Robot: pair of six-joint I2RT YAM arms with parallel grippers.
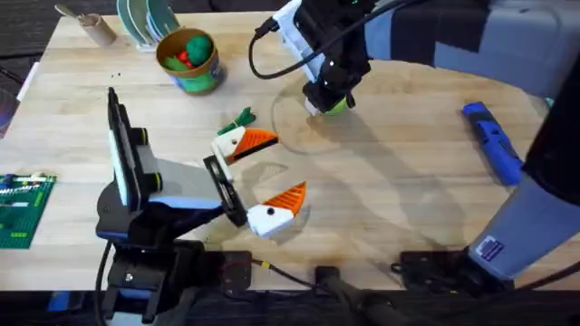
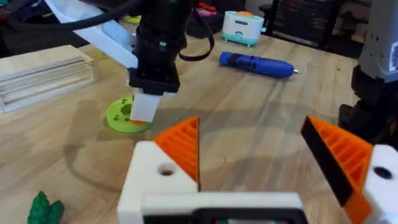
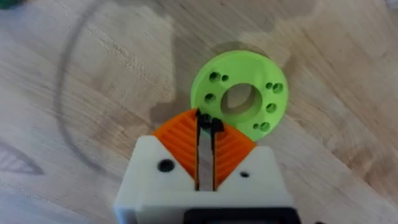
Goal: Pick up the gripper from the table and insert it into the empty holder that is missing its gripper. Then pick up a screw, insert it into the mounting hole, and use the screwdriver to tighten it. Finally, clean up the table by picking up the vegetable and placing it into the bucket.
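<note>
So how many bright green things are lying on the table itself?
2: a lime-green disc under the right gripper, and a leafy sprig mid-table. More may be hidden.

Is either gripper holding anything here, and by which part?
Left gripper is open, holding nothing. Right gripper is shut at the lime-green disc's edge; something small and dark sits between its pads, unidentifiable.

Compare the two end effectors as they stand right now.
The left end effector is open, its orange pads spread wide and holding nothing; the right end effector has its pads nearly together on something small and dark. The left sits near the vegetable; the right is at the lime-green disc. Both have white fingers with orange ribbed pads.
</note>
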